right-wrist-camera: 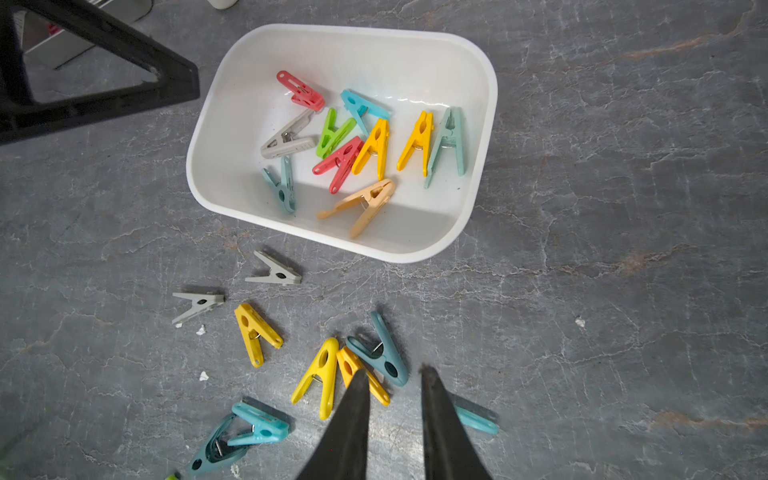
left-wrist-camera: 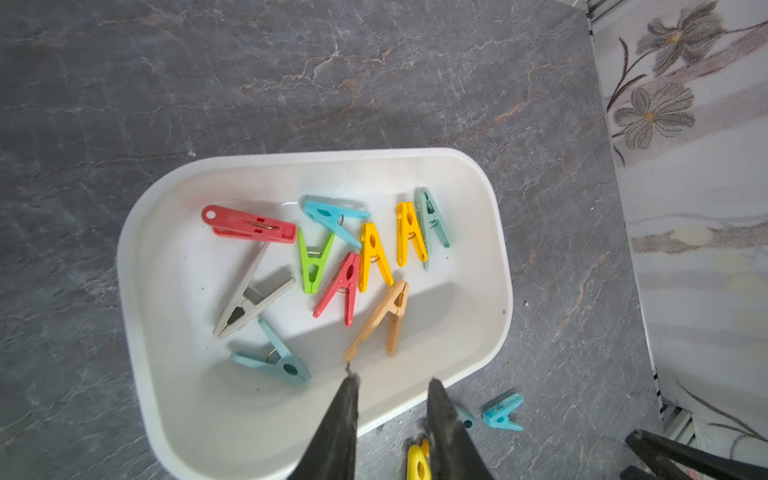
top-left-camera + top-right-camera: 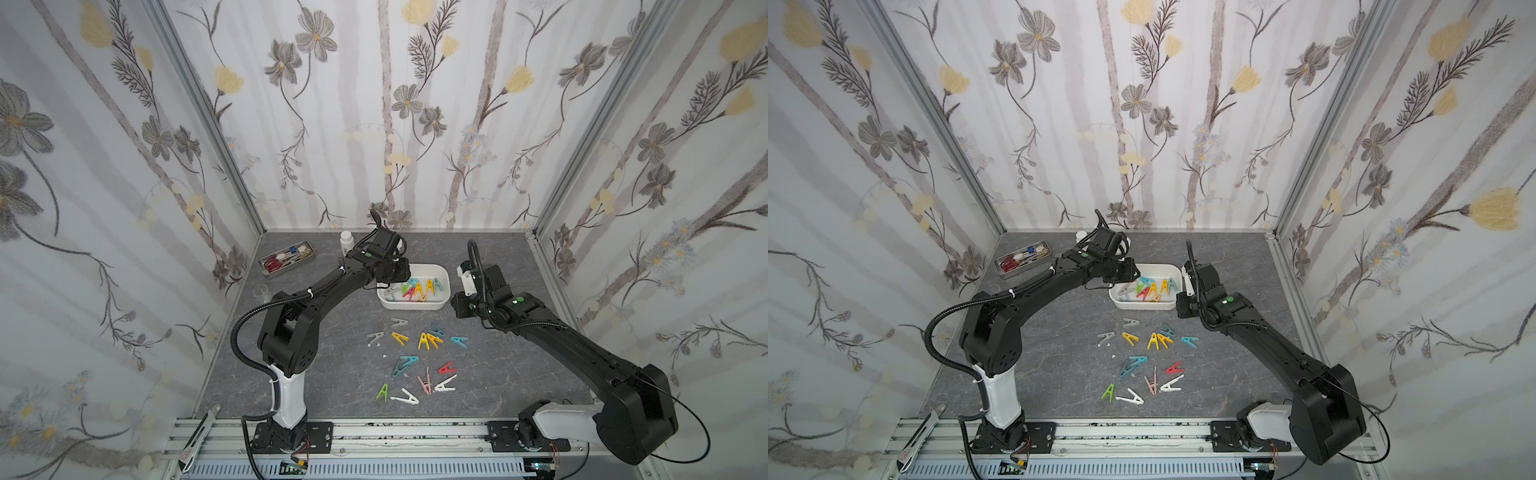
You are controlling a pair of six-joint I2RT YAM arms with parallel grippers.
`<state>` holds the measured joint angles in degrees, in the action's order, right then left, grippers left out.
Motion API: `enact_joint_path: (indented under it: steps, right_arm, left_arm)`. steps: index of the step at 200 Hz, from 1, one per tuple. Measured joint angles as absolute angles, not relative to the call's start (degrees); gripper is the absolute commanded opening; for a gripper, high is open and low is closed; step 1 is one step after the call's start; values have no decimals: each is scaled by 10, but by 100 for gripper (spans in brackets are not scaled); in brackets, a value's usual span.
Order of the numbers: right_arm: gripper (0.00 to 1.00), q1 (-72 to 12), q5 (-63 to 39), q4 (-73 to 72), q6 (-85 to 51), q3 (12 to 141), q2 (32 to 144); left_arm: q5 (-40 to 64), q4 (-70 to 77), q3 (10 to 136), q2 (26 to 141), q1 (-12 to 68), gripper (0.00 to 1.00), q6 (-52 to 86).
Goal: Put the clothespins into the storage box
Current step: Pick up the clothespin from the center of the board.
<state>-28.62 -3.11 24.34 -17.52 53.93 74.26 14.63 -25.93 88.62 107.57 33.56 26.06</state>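
Left gripper [image 2: 393, 378] narrowly parted, empty, over storage box [image 2: 208, 395]; right gripper [image 1: 394, 370] same, near box above overlapping clothespins [image 1: 322, 374]: may snag two.

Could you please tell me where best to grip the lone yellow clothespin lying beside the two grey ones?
Probably from straight above, pinching across the narrow joined end of the yellow clothespin: it lies flat, legs splayed, touching nothing else.

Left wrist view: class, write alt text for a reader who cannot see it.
A white box on a grey table holds ten coloured clothespins. The left claw hangs over its rim, open and empty.
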Motion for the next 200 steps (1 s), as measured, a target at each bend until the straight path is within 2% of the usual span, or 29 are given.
enact_joint_path:
  steps: [63, 117, 200]
  right_arm:
    - [29, -352, -26, 246, -190, 482, 741]
    - [35, -313, 6, 234, -209, 410, 742]
    - [36, -288, -14, 217, -225, 375, 761]
  left_arm:
    - [105, -230, 774, 992, 371, 33, 286]
    - [101, -196, 674, 933, 374, 33, 325]
    - [104, -173, 664, 930, 371, 33, 332]
